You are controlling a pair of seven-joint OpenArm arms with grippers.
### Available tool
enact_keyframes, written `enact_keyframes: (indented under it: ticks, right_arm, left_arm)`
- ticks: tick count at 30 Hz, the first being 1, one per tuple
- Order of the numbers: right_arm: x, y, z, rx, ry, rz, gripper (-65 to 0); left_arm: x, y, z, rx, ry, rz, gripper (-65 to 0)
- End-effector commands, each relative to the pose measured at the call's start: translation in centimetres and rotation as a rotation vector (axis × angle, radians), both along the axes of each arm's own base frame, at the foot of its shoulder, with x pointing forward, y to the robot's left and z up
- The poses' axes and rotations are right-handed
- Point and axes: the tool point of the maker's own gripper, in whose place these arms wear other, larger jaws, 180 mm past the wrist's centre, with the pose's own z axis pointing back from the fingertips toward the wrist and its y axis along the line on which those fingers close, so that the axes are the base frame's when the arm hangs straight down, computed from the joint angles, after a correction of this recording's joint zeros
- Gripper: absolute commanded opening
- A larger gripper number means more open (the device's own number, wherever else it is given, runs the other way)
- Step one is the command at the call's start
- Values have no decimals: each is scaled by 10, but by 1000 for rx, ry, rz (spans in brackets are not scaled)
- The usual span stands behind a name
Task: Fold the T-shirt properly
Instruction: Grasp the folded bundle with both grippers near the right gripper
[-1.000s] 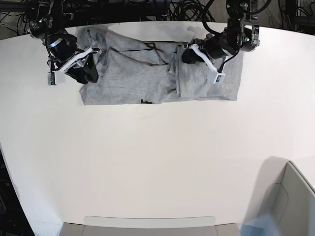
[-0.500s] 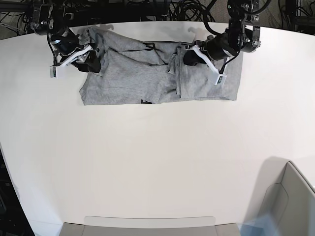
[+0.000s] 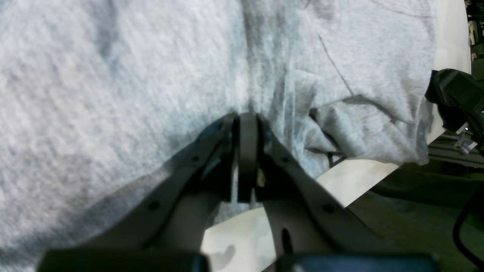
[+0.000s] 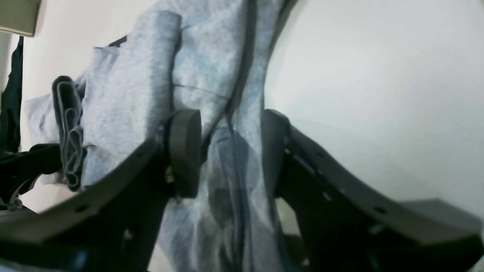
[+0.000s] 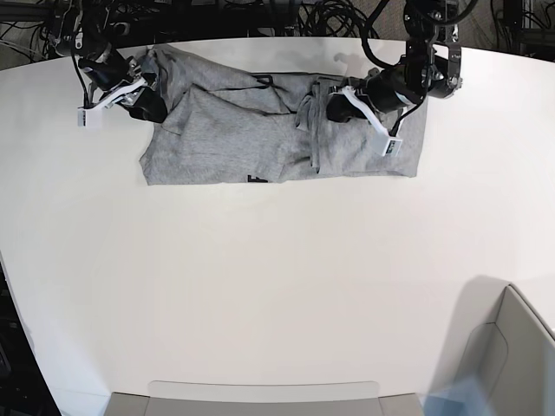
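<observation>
**A:** Where are my 2 arms?

**B:** Both reach in from the far edge of the white table. I have the left gripper low over the right half of the T-shirt, angled toward the middle. The right gripper sits at the shirt's far left corner.

**A:** And the fingers?

**B:** On my left wrist camera the left gripper has its pads pressed together, tips down on the T-shirt; I cannot tell whether any cloth is caught between them. On my right wrist camera the right gripper is spread, and a fold of the T-shirt runs up through the gap, alongside the right pad.

**A:** Where does the shirt lie?

**B:** Rumpled, stretched sideways along the table's far side, with a bunched ridge just left of the left gripper. Only the base view shows that whole spread; the wrist views alone show the pads.
</observation>
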Motion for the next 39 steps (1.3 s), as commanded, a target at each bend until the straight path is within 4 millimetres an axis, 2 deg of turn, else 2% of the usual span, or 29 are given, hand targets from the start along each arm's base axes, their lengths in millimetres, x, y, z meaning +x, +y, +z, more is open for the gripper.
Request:
enact_keyframes:
  ticks: [1,5,10,17,20,23,26,28,31,35,39]
  right_arm:
    - [6,-1,7,5,-39,3,-386]
    - [12,17,-4,47,-18,38,-386]
    - [16,45,-3,81,-27,106,-387]
    - [23,62,-2,111,-38,120,-387]
    - [25,75,-13,51,-17,190,-390]
    - [29,89,-23,-12,-1,237,-446]
    - [33,96,-26,-42,-2,238,-572]
    - [33,90,-27,-48,1,222,-650]
    - [40,69,-24,-71,-9,175,-650]
    - [57,16,-15,-160,-28,107,-650]
    - [65,-44,-9,-263,6,-13,-650]
  left_arm:
    - [6,0,8,-12,-34,2,-638]
    - [6,0,8,-12,-33,4,-638]
    - [6,0,8,-12,-33,4,-638]
    - [5,0,7,-12,-30,5,-638]
    - [4,-1,7,-13,-28,1,-638]
    - [3,-3,8,-20,-28,-3,-638]
    - [5,-3,13,-19,-45,-8,-638]
    - [5,-5,21,-19,-68,-14,-638]
    - [5,-8,37,-20,-119,-25,-638]
    - [11,-16,70,-93,-200,-21,-638]
    - [20,3,81,-164,-212,72,-638]
